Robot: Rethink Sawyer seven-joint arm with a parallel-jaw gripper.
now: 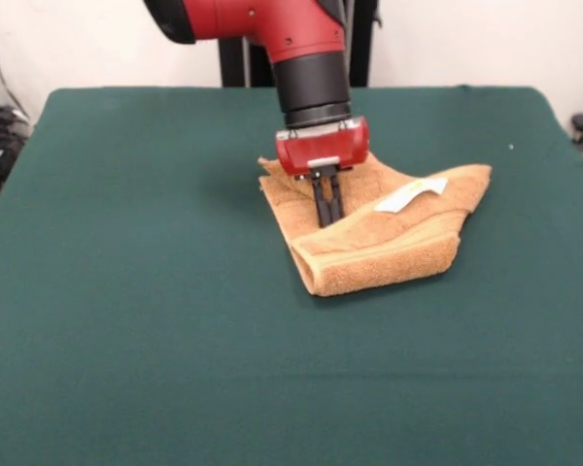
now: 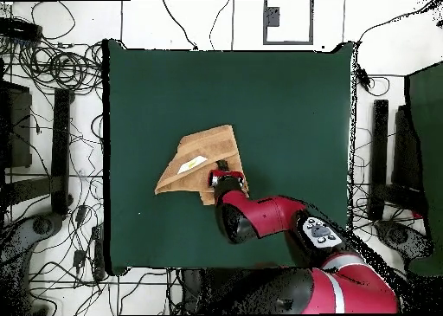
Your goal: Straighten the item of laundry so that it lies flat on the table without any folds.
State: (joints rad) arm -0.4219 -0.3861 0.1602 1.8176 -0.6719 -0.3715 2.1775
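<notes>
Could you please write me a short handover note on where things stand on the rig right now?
End effector: lowered onto the towel, fingers close together and pressed into the cloth; it looks shut on a pinch of fabric.
Towel: near the middle of the table, folded over itself into a rough wedge with a thick doubled edge toward the front camera. Its white label faces up, beside the end effector.
Done: contact is made with the towel.
Left: the whole unfolding. The doubled layers must still be pulled open and smoothed until the towel lies flat with no folds.
</notes>
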